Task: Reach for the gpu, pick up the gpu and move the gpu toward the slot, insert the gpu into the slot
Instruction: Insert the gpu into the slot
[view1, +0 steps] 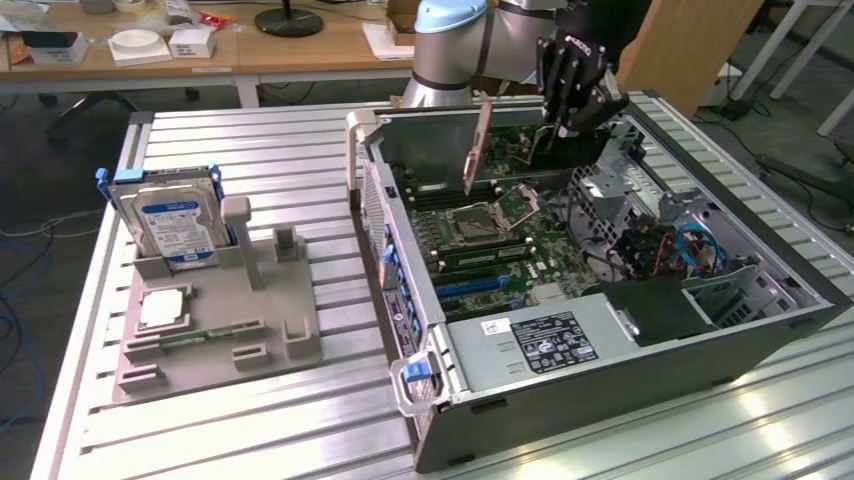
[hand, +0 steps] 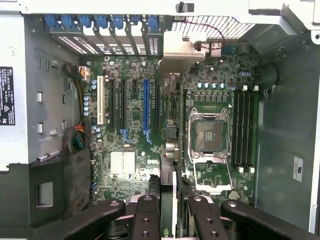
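Ribbed aluminium worktop (view1: 240, 430), bearing two large items.

Toward the worktop's edge on the exterior view's right: open dark grey steel computer case (view1: 641, 390), laid on its side, interior facing up.

Above the case's far end: silver-and-blue robot arm (view1: 454, 35), reaching down into the opening.

On the case floor: green motherboard (view1: 501, 255), crowded with parallel slots and small components.

Toward the worktop's edge on the exterior view's left: grey moulded fixture block (view1: 267, 330). At the fixture's far corner: silver hard drive with blue label (view1: 174, 225), standing upright.

Over the far part of the motherboard: gpu (view1: 554, 150), a thin dark rectangular circuit card with a brownish edge and a pale metal end bracket. Held upright on its long edge, bracket end toward the case's slotted rear wall.

At the arm's end: black multi-link gripper (view1: 567, 128), clamped on the gpu's upper edge. In the wrist view, gpu (hand: 168, 165) seen edge-on, pinched between the black fingers (hand: 147, 220).

Near the board's middle: square metal processor socket (view1: 478, 220). Beyond the card's other side: long blue expansion slot (hand: 146, 105).

Near the fixture's front: flat square silver processor chip (view1: 160, 308). Just beside it: short narrow green memory stick (view1: 207, 335), standing on its long edge.
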